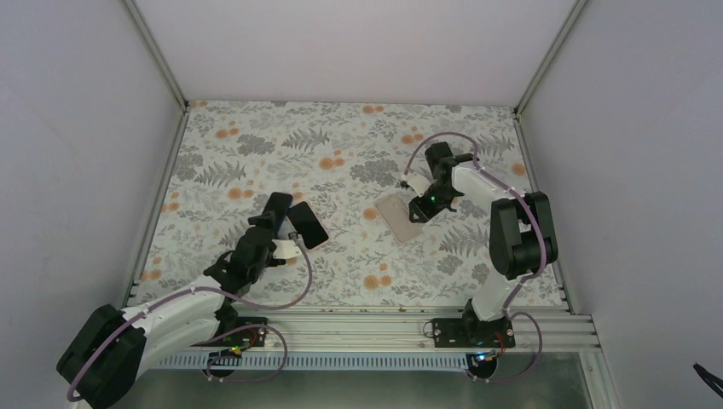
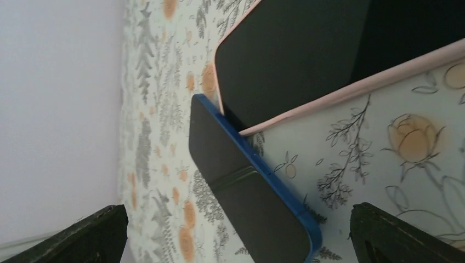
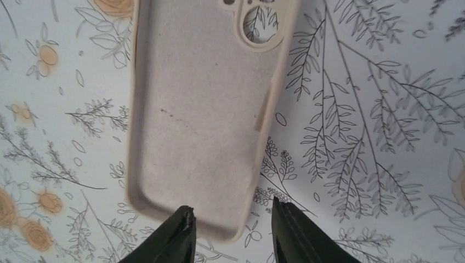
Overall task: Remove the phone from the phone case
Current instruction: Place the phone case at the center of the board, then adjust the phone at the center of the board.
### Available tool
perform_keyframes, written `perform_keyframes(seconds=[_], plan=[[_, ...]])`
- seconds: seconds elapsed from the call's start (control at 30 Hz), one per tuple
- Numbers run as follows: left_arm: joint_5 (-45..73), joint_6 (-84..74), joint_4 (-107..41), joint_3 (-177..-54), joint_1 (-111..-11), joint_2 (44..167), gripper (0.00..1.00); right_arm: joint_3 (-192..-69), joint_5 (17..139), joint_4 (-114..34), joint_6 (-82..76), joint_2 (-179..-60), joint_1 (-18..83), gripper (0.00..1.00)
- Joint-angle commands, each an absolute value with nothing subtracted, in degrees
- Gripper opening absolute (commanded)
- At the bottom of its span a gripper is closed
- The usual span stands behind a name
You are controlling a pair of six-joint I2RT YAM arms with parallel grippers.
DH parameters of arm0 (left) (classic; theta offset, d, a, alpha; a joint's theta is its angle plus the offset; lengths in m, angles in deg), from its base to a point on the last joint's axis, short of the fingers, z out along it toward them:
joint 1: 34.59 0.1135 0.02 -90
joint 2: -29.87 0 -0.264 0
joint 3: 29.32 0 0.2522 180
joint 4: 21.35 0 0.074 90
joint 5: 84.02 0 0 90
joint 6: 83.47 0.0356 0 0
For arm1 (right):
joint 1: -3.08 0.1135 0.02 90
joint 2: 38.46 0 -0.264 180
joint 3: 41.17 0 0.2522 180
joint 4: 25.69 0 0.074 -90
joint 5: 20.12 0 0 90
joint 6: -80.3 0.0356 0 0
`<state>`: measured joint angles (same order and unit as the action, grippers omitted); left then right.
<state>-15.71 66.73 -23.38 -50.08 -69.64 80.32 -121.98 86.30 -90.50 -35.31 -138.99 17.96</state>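
**Top view.** The phone case (image 1: 398, 218) is seen lying flat on the floral table (image 1: 358, 136), and it looks empty. The right gripper (image 1: 424, 207) is held just beside its right edge. Well to the left of the case, two dark handsets are found together: a narrower one (image 1: 277, 207) and a broader one (image 1: 309, 224). The left gripper (image 1: 286, 227) is poised at them. Which handset belongs to the case cannot be told here. The removal is judged done.

**Left wrist view.** The case is not shown. The claw is spread wide and nothing is held, with only its finger (image 2: 93, 235) tips seen at the bottom corners. Between them a blue-rimmed phone (image 2: 247, 203) is seen with its far end resting against a pink-rimmed phone (image 2: 296, 55). If the arm were swung sideways on retreat, a finger could clip the blue rim and the handset could be pushed or slid off its neighbour.

**Right wrist view.** The bare inside and camera cut-out of the case are shown, so it is confirmed empty. The jaws are parted only narrowly, with the near rim of the case lying between the fingertips (image 3: 178, 233). Whether the rim is touched cannot be told. If the arm were lifted or pulled back with so small a gap, the soft rim could be snagged and the case dragged or flipped.
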Motion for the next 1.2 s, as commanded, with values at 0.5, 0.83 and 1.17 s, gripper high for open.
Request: perform_keyframes(seconds=[0.5,0.83,1.17], plan=[[20.88,36.24,-47.11,-104.78,-43.04,107.56,1.0,-139.42,90.44,-90.39,-35.36,-144.65,44.12,1.0],[17.95,31.8,-44.52,-107.2,-38.39,112.09,1.0,-151.97,81.81,-79.15,-20.42,-158.15,55.99,1.0],[16.95,31.08,-43.84,-106.08,-35.85,112.29,1.0,-149.98,69.37,-72.3,-14.24,-163.93,57.75,1.0]])
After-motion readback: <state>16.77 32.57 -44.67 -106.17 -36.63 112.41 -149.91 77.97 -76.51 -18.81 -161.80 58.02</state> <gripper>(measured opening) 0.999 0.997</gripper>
